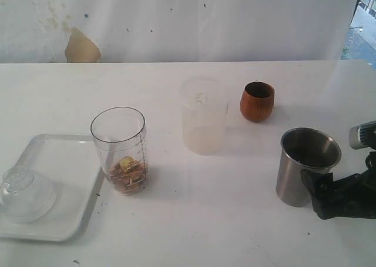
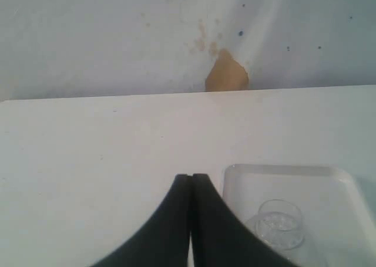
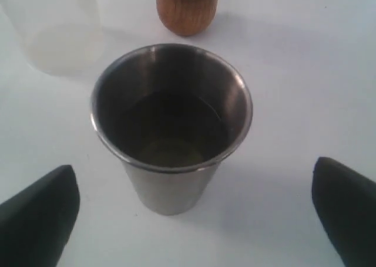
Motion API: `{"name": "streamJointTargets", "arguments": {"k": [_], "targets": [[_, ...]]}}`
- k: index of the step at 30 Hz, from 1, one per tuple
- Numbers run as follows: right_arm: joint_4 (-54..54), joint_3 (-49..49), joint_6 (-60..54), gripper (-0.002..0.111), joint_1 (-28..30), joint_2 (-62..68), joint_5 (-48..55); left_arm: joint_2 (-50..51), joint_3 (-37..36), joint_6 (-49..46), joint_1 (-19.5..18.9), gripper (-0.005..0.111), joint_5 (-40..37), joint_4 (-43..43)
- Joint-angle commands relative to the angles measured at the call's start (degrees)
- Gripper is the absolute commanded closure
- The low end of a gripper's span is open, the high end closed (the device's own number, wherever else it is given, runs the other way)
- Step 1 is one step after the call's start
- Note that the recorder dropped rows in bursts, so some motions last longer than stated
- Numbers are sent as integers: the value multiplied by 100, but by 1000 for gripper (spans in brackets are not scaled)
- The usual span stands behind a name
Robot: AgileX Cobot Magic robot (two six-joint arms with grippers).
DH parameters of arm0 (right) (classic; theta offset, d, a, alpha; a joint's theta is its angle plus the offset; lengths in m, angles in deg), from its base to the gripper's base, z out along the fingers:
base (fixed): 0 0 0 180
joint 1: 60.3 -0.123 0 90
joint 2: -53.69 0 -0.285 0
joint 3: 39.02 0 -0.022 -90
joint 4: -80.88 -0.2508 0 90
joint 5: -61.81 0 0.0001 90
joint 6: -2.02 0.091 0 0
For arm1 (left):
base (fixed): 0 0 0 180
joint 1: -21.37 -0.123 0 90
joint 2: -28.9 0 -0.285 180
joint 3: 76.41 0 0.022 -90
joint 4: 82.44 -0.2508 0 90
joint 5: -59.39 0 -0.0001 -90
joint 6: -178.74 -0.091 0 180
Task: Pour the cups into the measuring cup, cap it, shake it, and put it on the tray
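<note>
The steel cup (image 1: 307,164) stands upright at the worktop's (image 1: 223,226) 4 o'clock, just at 10 o'clock of the right end effector (image 3: 191,217), whose jaws gape apart, not touching it. The left end effector (image 2: 191,185), pressed together, hangs farther off, near the tray (image 2: 346,191).

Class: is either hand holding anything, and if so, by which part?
Nothing is held. The left hand is shut and empty; the right hand is open, facing the steel cup, its fingers clear of the cup's sides.
</note>
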Motion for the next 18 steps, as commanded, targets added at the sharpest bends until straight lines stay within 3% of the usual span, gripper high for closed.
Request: {"name": "streamJointTargets", "arguments": {"k": [1,10,18], "targets": [[26,-109,70,3,1,-184,-226,-24,-15,-1,26,107,27,37],[26,-1084,152,3,1,-1406,-481,-24,-15,-1,26,107,27,37],[26,-1486,-93,3,1,-1448,-1270,-24,-15,-1,26,107,27,37]]}}
